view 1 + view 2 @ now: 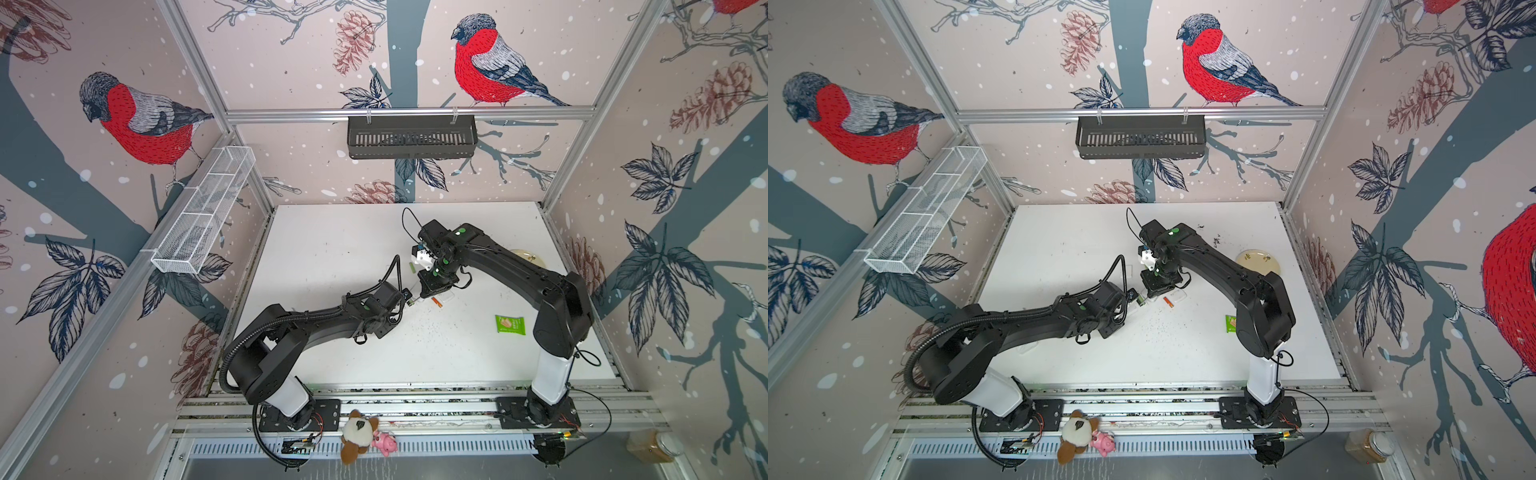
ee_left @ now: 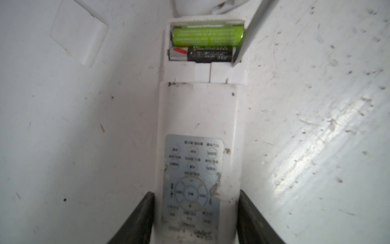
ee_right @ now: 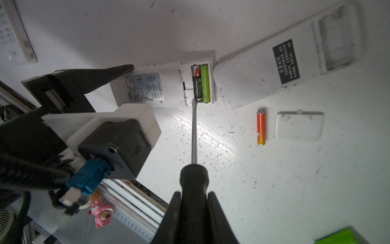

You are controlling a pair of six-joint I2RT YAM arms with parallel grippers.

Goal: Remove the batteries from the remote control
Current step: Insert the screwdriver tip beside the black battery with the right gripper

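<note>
Left arm (image 1: pixel 316 328): black, held low, stretched from its base toward the middle of the workspace, wrist bent downward.
Left gripper (image 2: pixel 195 195): black fingers (image 2: pixel 143 211) half spread, pressed against both long sides of a white plastic remote control (image 2: pixel 198 109).
Right arm (image 1: pixel 519 270): black, elbow raised, forearm reaching to the middle, wrist bent downward.
Right gripper (image 3: pixel 194 193): jaws nearly together, clamped on the black handle of a steel-shafted screwdriver (image 3: pixel 193 177).

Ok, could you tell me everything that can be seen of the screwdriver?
The screwdriver has a thick black handle, of plastic or rubber, and a thin, straight grey metal shaft. The right end effector is shut on the handle. The shaft reaches to the small white remote, where its tip sits at one end of the black battery in the open compartment, seemingly touching it.
</note>
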